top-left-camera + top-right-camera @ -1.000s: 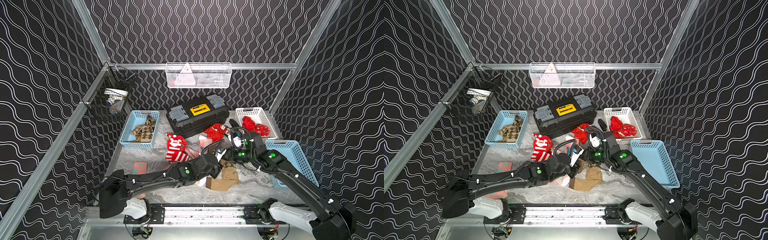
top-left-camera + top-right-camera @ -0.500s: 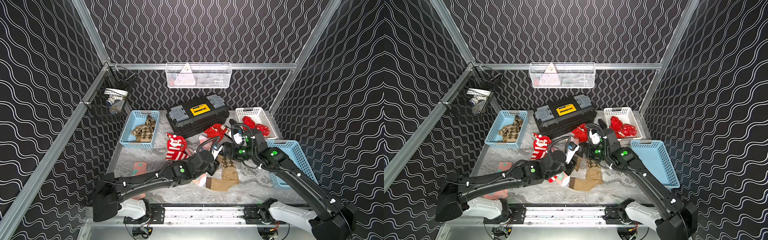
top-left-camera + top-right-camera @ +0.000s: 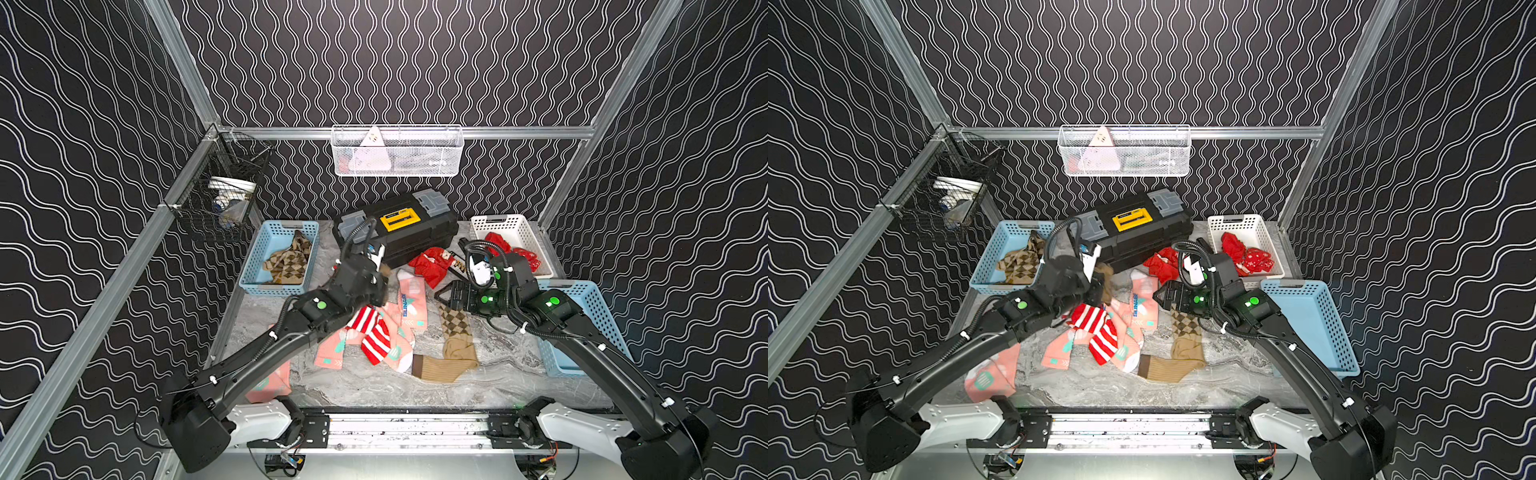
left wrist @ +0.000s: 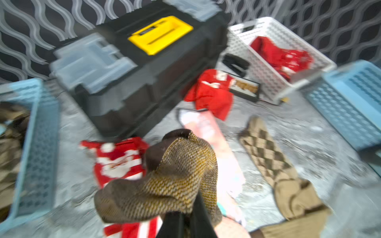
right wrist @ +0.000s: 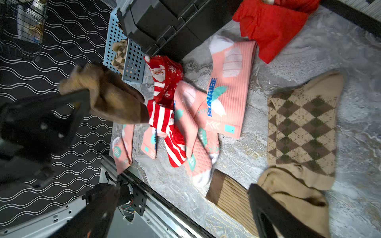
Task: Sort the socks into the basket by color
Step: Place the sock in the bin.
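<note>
the left gripper (image 4: 185,215) is clamped tight on a mustard sock (image 4: 165,181), which hangs bunched in the air just toward 11 o'clock from the middle of the table (image 3: 498,374) (far wall taken as 12). under it lies a santa sock (image 4: 117,162), and beside that a heap in the middle: a striped sock (image 3: 374,336) draped across several pink socks (image 3: 409,299). another pink sock (image 3: 270,382) lies at 7 o'clock, partly under the left arm. the right gripper (image 3: 444,296) has its jaws spread wide with nothing between them, and hovers over the far end of an argyle sock (image 3: 455,328) that stretches toward 5 o'clock and folds at its near end. i cannot tell whether it touches the fabric. a red sock (image 3: 430,266) lies at 1 o'clock against the toolbox (image 3: 415,232), which sits at 12. the left blue basket (image 3: 253,266) at 10 o'clock holds brown socks (image 3: 289,262). the white basket (image 3: 524,232) at 2 o'clock holds red socks (image 3: 1246,257). the right blue basket (image 3: 598,311) sits at 3 o'clock.
</note>
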Controlling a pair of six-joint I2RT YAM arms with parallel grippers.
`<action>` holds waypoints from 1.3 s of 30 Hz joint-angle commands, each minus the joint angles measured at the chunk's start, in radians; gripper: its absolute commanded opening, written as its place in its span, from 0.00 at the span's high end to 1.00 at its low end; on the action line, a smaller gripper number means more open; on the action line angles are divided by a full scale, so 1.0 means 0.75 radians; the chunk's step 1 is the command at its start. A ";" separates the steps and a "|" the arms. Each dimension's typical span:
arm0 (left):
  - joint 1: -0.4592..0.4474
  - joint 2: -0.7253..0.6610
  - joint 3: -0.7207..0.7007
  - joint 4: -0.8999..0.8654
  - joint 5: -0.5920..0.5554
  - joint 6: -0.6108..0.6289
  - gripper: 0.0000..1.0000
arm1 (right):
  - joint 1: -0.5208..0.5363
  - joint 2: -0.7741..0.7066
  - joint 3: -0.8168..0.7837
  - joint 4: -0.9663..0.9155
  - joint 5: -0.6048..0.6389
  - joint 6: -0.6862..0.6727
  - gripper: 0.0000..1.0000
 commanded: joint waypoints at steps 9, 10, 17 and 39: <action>0.592 0.146 0.132 -0.058 0.155 0.105 1.00 | 0.000 0.025 -0.065 0.048 -0.001 -0.030 0.00; 0.648 0.168 0.150 -0.050 0.169 0.107 1.00 | -0.001 0.029 -0.069 0.050 -0.002 -0.032 0.00; 0.845 0.355 0.299 -0.008 0.058 0.189 1.00 | -0.001 0.067 -0.088 0.066 -0.010 -0.053 0.00; 0.935 1.011 0.607 0.092 -0.245 0.412 1.00 | -0.013 0.184 -0.143 0.121 -0.039 -0.070 0.00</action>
